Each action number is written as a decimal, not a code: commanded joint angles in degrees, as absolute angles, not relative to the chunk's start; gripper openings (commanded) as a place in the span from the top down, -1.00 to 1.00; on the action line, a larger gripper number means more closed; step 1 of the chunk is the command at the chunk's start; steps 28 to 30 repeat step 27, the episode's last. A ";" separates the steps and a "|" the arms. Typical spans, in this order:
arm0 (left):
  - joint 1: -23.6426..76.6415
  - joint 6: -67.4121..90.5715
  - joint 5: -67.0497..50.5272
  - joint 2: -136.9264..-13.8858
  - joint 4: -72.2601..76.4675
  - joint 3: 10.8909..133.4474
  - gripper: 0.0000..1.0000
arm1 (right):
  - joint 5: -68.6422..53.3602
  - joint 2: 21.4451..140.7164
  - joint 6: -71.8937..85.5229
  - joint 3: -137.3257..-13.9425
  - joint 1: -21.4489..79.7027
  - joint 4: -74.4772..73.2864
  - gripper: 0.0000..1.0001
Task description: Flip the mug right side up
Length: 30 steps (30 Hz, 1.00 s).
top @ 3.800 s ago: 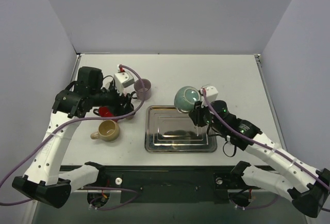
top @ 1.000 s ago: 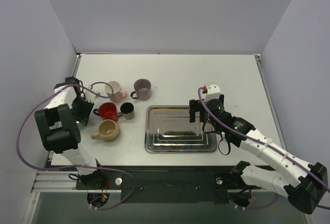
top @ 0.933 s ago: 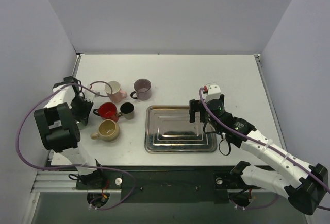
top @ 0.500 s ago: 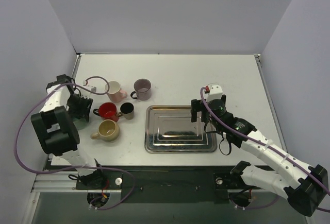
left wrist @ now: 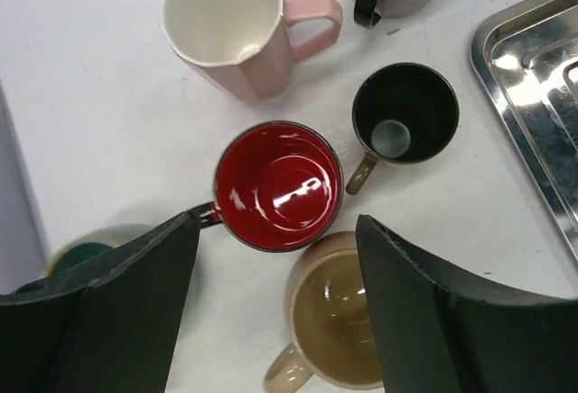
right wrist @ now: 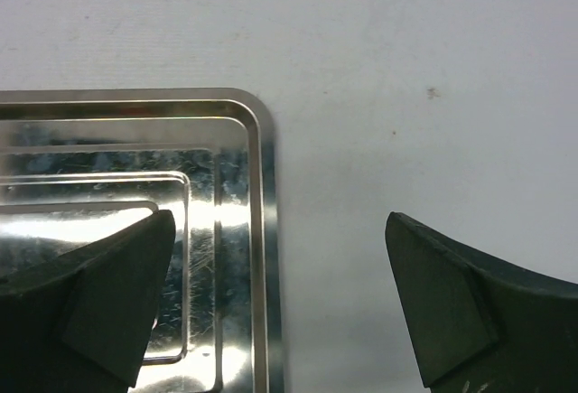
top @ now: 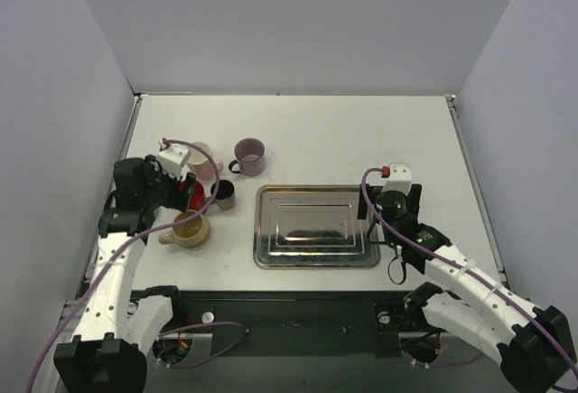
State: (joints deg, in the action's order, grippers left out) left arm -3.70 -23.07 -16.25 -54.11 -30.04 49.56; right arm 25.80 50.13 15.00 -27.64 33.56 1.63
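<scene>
- Left pincer point(left wrist: 275, 253) hangs wide open and empty, right over the red mug point(left wrist: 278, 185) in the cluster by the bench's point(top: 361, 131) left edge.
- Red, pink mug point(left wrist: 226, 18), black mug point(left wrist: 404, 113), tan mug point(left wrist: 339, 321) and purple mug point(top: 249, 153) all show their mouths up.
- The green mug point(left wrist: 86, 250) peeks out behind my left finger, nearest the left edge. It's mostly covered, so I can't tell which way up it sits, and the overhead view hides it under the arm.
- My read: the righting is either done or hangs on that green one. Next I'd want the left arm clear for a proper look.
- Right pincer point(right wrist: 280, 230) gapes empty over the tray's point(right wrist: 260, 230) right rim.
</scene>
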 commanded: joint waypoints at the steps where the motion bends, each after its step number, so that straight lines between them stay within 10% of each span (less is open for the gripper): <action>1: -3.25 -11.09 -15.74 -49.58 -11.35 40.17 -0.65 | 32.25 46.85 10.82 -23.65 31.56 9.92 -0.91; 30: -2.55 -2.46 -3.86 -33.66 5.27 18.46 -0.80 | 33.40 38.67 6.24 -14.33 29.79 18.28 -0.93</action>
